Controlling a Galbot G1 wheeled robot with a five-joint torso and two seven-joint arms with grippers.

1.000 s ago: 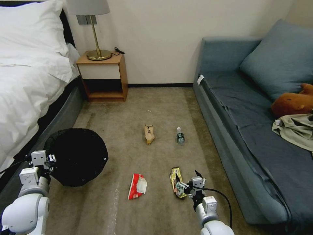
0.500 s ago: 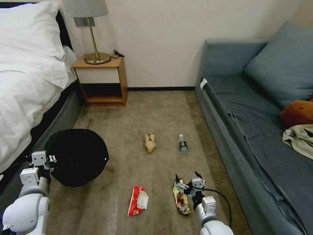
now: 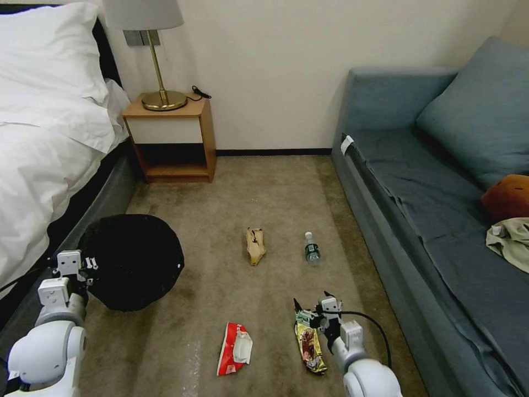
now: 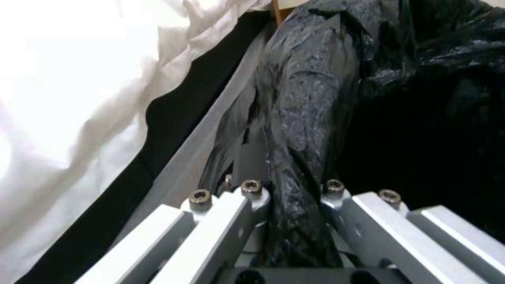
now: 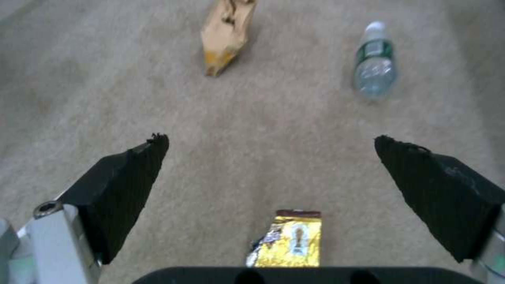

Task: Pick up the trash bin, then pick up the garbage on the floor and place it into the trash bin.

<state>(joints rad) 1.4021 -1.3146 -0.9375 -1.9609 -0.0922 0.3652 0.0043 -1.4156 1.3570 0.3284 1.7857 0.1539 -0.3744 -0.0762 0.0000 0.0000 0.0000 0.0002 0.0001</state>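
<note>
The trash bin (image 3: 132, 262), lined with a crinkled black bag, is at the left beside the bed. My left gripper (image 3: 82, 263) is shut on its rim, and the left wrist view has the fingers clamped on the trash bin's (image 4: 315, 98) bag fold. Garbage lies on the carpet: a red-and-white wrapper (image 3: 234, 348), a yellow-brown snack wrapper (image 3: 309, 348), a tan paper bag (image 3: 255, 246) and a clear bottle (image 3: 312, 249). My right gripper (image 3: 313, 303) is open over the snack wrapper's (image 5: 289, 244) far end, holding nothing. Beyond it lie the paper bag (image 5: 226, 35) and the bottle (image 5: 375, 59).
A white bed (image 3: 44, 165) runs along the left. A wooden nightstand (image 3: 171, 138) with a lamp stands at the far wall. A blue sofa (image 3: 441, 220) bounds the right side, with a brown plush toy (image 3: 507, 196) and a cloth (image 3: 512, 242) on it.
The whole picture shifted, so the camera moved. The right gripper was over the snack wrapper's middle and is now over its far end. The left gripper keeps hold of the bin.
</note>
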